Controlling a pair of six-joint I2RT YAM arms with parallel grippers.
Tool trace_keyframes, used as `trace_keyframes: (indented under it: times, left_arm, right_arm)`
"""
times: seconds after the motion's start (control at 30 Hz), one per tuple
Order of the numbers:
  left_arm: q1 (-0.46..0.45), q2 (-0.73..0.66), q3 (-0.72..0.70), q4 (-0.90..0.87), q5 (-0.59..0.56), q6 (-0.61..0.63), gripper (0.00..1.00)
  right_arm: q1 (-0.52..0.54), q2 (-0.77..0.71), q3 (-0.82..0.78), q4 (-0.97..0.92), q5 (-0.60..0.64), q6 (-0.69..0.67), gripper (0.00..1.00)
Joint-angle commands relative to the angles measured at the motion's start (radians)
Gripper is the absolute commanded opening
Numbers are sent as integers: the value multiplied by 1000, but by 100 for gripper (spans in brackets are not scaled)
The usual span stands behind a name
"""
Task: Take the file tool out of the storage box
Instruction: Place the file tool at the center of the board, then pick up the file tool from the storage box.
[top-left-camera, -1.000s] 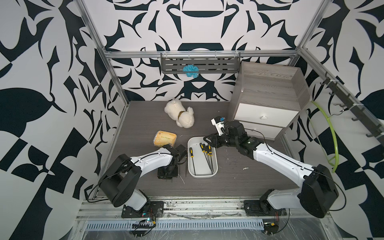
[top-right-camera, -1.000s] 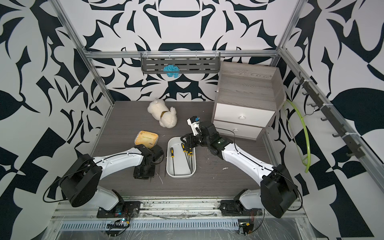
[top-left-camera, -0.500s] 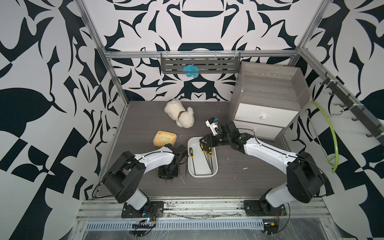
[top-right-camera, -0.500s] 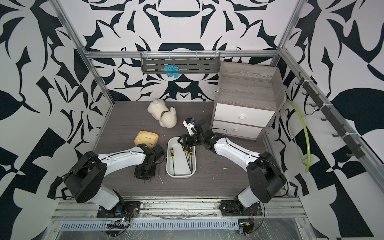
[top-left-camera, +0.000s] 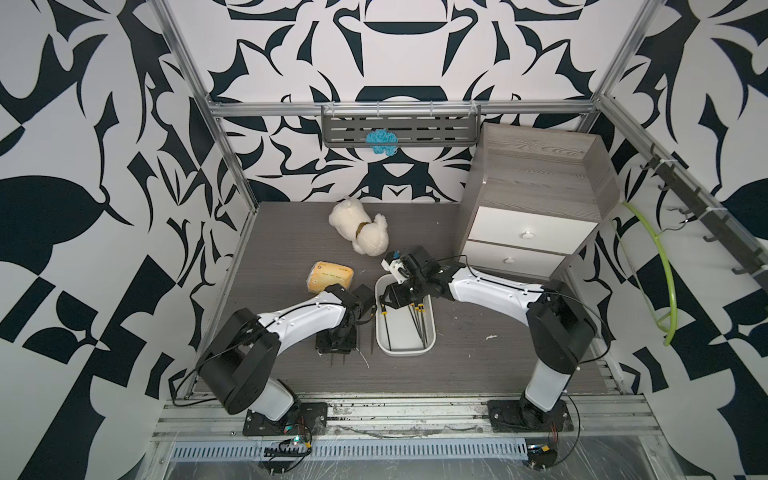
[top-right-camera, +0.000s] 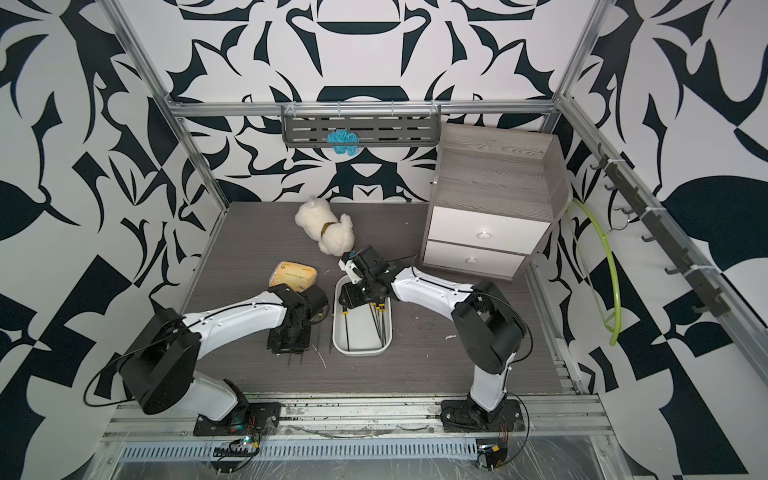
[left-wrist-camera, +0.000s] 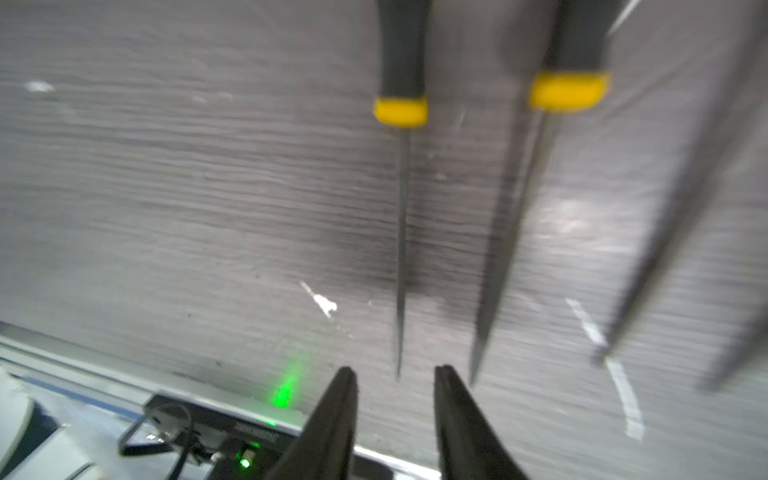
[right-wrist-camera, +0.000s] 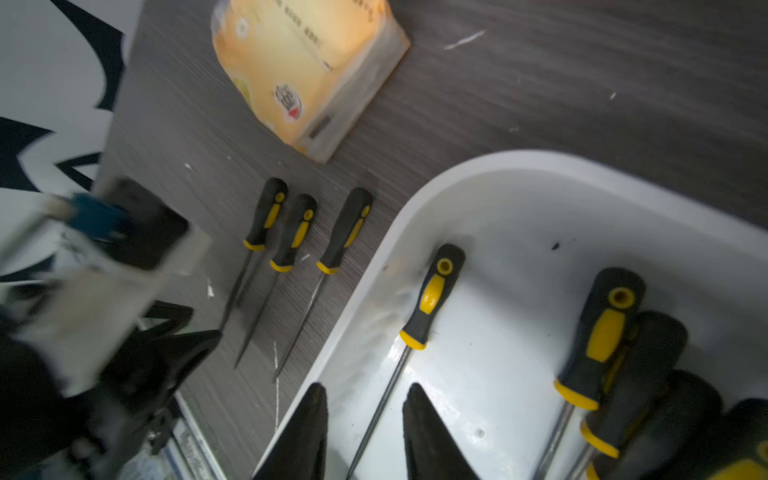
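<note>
Off-task: white plush dog (top-left-camera: 360, 230) and yellow packet (top-left-camera: 330, 277) on table (top-left-camera: 286, 232), grey cabinet (top-left-camera: 536, 195) back right, blue tuft (top-left-camera: 381, 142) on wall shelf (top-left-camera: 436, 131).

In both top views the left arm (top-left-camera: 303, 318) reaches from the lower left toward the middle of the frame. Its wrist is bent so the left gripper (top-left-camera: 336, 347) points downward. The right arm (top-left-camera: 490, 291) stretches in from the lower right, with the right gripper (top-left-camera: 390, 298) tilted down at centre. In the wrist views, both grippers' jaws stand parted.
</note>
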Motion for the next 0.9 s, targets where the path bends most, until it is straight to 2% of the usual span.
trace_keyframes:
  times: [0.0, 0.07, 0.17, 0.23, 0.43, 0.63, 0.87]
  left_arm:
    - [0, -109, 74, -31, -51, -2, 44]
    - [-2, -173, 76, 56, 0, 42, 45]
    - [13, -293, 26, 294, 148, 121, 54]
    - [24, -333, -8, 426, 199, 144, 57]
    - [30, -343, -91, 749, 278, 210, 57]
    - [33, -341, -191, 936, 329, 257, 57]
    - [34, -410, -223, 898, 292, 246, 57]
  right_arm:
    - [30, 19, 54, -76, 169, -14, 35]
    - [32, 48, 70, -83, 188, -15, 35]
    - [35, 87, 91, -85, 190, -22, 35]
    - [34, 109, 102, -80, 186, -20, 35]
    - [38, 171, 142, -91, 221, -34, 35]
    - [41, 219, 186, -152, 297, -57, 34]
    - [62, 238, 222, -230, 422, -58, 31]
